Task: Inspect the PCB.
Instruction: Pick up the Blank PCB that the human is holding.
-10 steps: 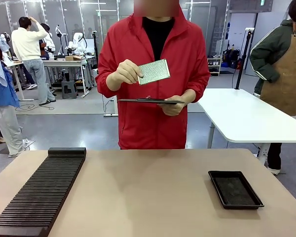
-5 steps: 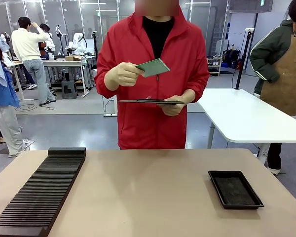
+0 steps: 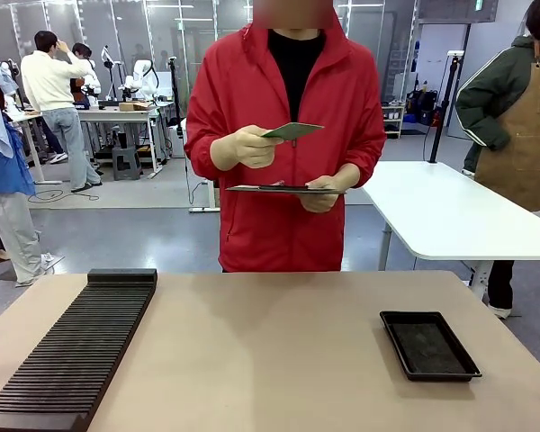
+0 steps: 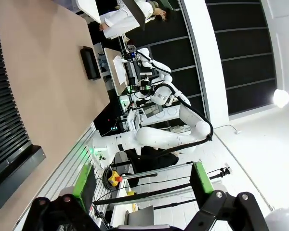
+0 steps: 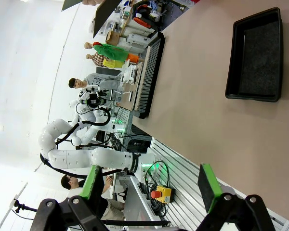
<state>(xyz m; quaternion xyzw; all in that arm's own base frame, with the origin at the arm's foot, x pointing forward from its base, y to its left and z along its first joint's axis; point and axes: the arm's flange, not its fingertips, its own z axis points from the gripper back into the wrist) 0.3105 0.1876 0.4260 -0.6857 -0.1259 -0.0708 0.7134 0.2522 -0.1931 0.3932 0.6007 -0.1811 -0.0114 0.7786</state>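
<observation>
At the left gripper (image 4: 142,183): released, fingers wide apart, grasping nothing. Same at the right gripper (image 5: 149,185): released, with only air between the green pads (image 5: 90,183). Held back at the robot's own side of the table (image 3: 270,342), apparently to leave this step to the person.

Farther out, on the table toward the right side: a shallow black tray (image 3: 405,315), with no board in it, probably waiting as a place for a checked board. Toward the left side: a long black slotted rack (image 3: 72,351), laid along the edge, likely for storing boards upright.

Beyond the far edge, well apart from both grippers: the PCB (image 3: 292,131), in the air at chest height, pinched at one end by one hand (image 3: 243,147) of the person in the red jacket. Tilted nearly flat, so seen almost edge-on from the front; likely turned this way to look across its surface. Just below it, not touching: a dark flat clipboard-like tablet (image 3: 283,189), supported level by the other hand (image 3: 322,193), probably for noting the result.

Judged as the middle of the inspection, with nothing yet offered to the robot.
</observation>
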